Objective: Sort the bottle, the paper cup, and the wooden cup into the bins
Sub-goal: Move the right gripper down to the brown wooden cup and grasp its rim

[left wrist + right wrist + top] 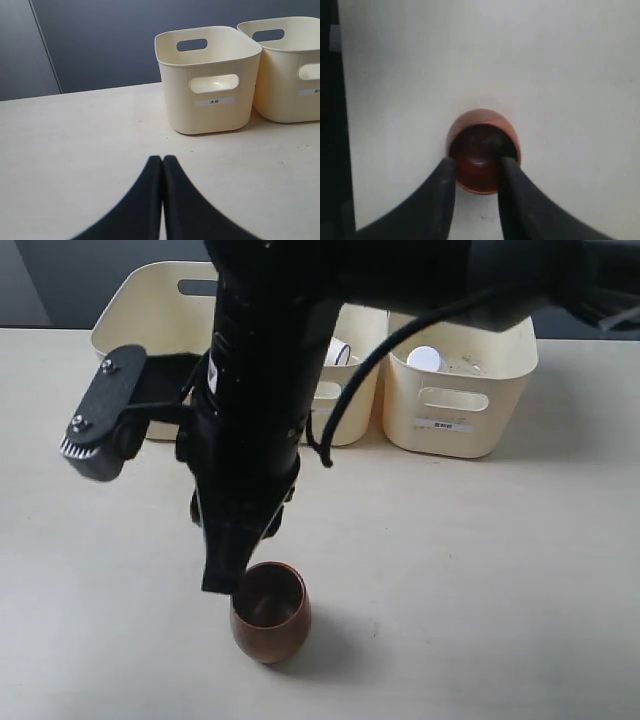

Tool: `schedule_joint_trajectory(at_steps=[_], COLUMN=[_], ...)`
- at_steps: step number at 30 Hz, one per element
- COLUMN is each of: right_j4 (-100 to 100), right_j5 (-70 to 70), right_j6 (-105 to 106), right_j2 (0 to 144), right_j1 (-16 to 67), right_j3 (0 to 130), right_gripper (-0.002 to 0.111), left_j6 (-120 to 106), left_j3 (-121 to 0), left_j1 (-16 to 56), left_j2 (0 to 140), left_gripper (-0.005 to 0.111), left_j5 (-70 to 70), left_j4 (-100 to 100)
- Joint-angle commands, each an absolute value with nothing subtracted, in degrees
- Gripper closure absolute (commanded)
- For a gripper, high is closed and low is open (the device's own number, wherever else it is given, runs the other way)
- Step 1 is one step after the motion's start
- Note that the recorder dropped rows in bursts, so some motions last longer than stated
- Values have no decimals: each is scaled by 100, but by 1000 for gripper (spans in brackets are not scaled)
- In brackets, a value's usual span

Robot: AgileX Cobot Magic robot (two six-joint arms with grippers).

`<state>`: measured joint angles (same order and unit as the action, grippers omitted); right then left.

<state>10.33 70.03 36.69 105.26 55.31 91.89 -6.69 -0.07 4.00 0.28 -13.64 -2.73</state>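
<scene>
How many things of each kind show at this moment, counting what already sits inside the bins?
Bins: 3
Wooden cup: 1, standing outside the bins
Paper cup: 1, inside a bin
Bottle: 1, inside a bin, only its white cap showing
Total: 6

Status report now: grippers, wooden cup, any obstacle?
Left gripper shut. Right gripper open at wooden cup rim. Cup upright, nothing seen blocking.
</scene>
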Motion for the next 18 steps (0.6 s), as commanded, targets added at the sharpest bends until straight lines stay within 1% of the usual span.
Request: schedule_joint_trajectory(at_steps=[1,7,14,15,18], right_j4=[960,864,922,927,910], right_j5=[6996,6996,6996,6996,6996], right_j6=[3703,3703,3703,3703,3703], right_j2=[10468,10468,10630,10671,10896], right_j1=[5730,5729,5729,5729,5729], right_j3=[8746,8361,8292,8292,8292], right_gripper=[78,78,77,75,59], left_j6=[-658,-658,-658,-658,-658], left_j3=[0,0,0,0,0], left_j1=[420,420,420,420,420], left_j2=[0,0,0,0,0], left_gripper=[107,107,107,107,107], left_j5=[-1364,-1364,-1364,-1364,-1364], left_j4=[-264,-264,-264,-264,-264])
